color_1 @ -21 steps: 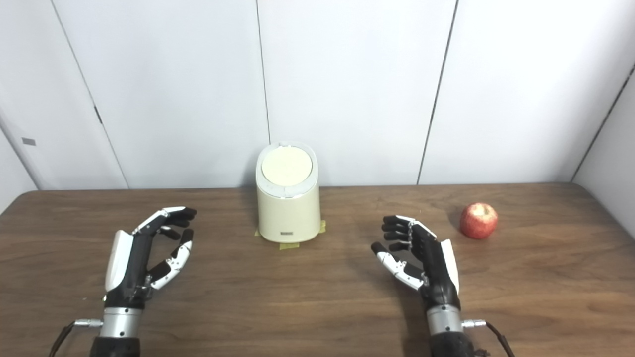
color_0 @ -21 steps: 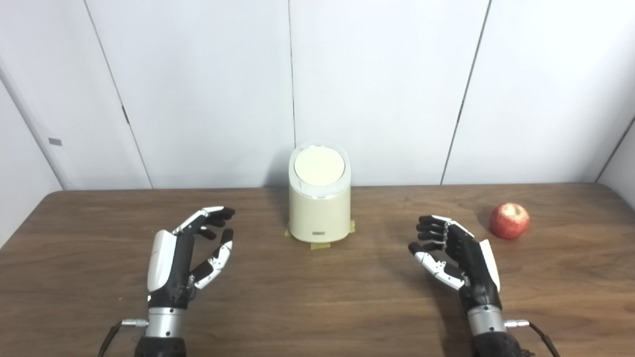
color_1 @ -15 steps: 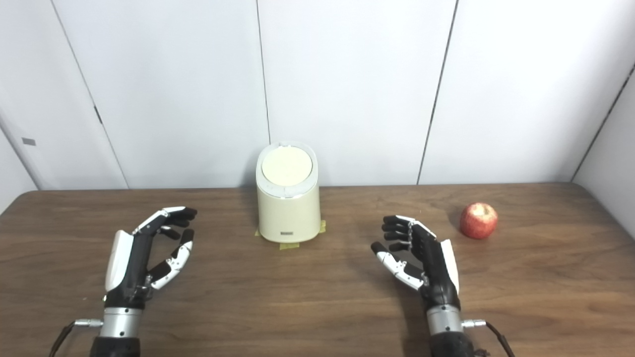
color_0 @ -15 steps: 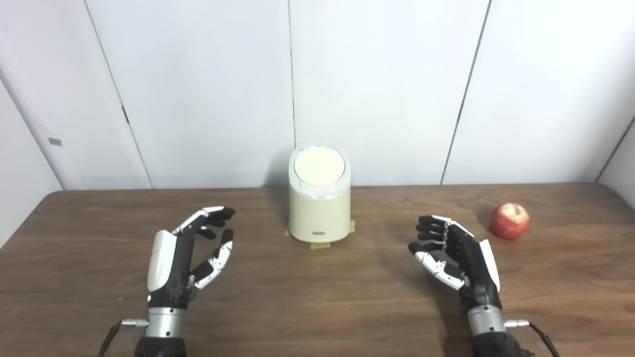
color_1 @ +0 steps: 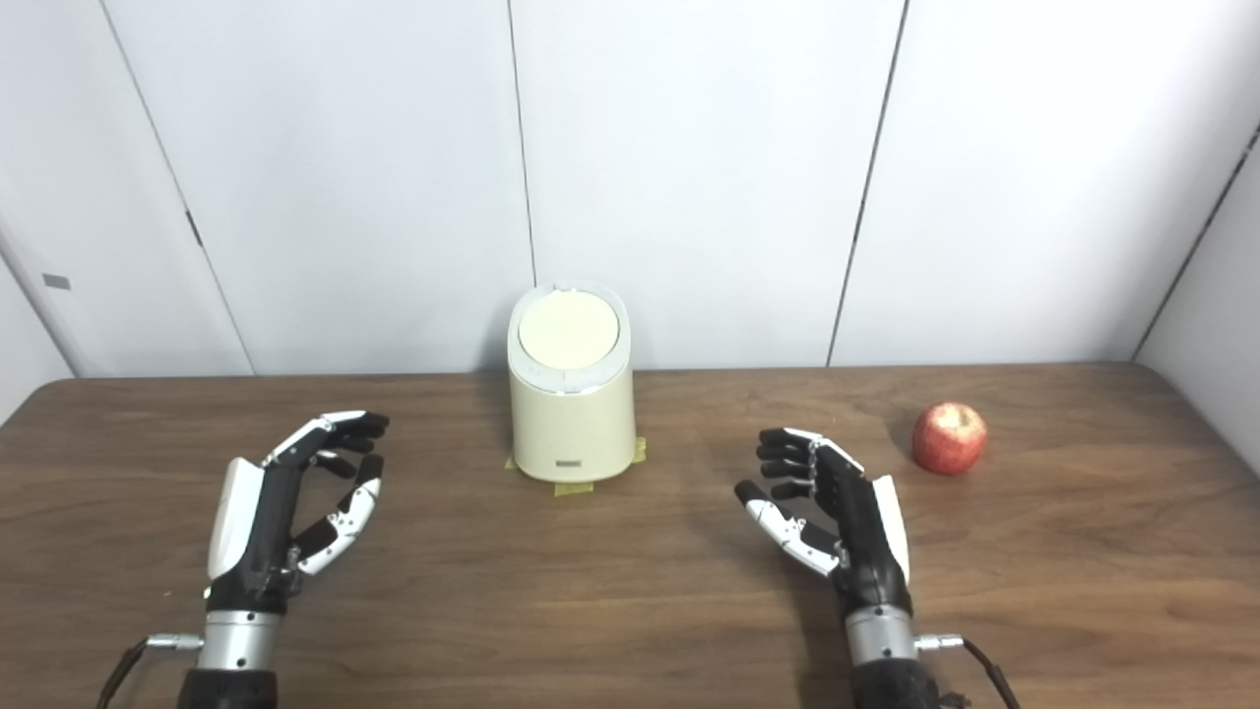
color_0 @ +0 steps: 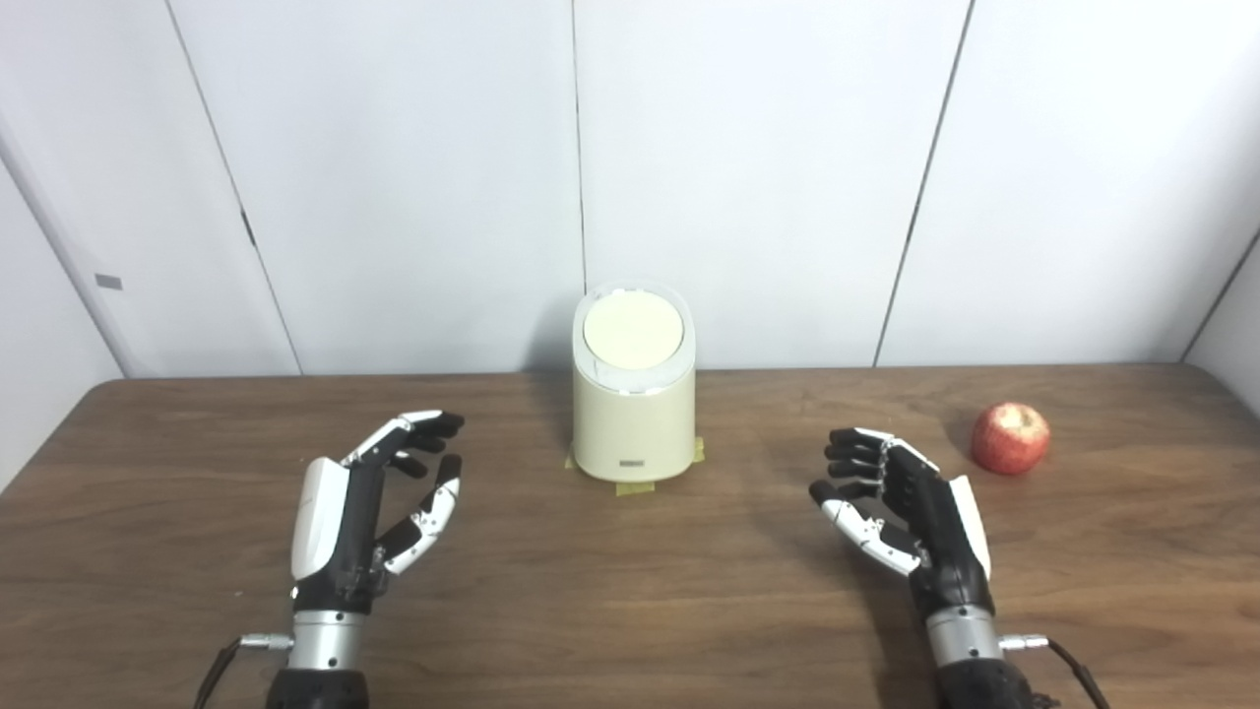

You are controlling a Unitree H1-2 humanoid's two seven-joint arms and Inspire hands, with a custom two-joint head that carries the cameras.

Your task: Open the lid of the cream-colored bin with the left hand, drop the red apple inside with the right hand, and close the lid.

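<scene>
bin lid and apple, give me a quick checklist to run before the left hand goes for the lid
1. Lid shut on the cream-colored bin: ok, it sits flat in the rim.
2. Left hand free: ok, open, holding nothing.
3. Right hand free for the apple: ok, open and empty.
4. Red apple reachable: ok, alone on the table, to the right of the right hand.
5. Bin held in place: ok, yellow tape shows at its base.
6. How the lid opens: cannot tell.
</scene>
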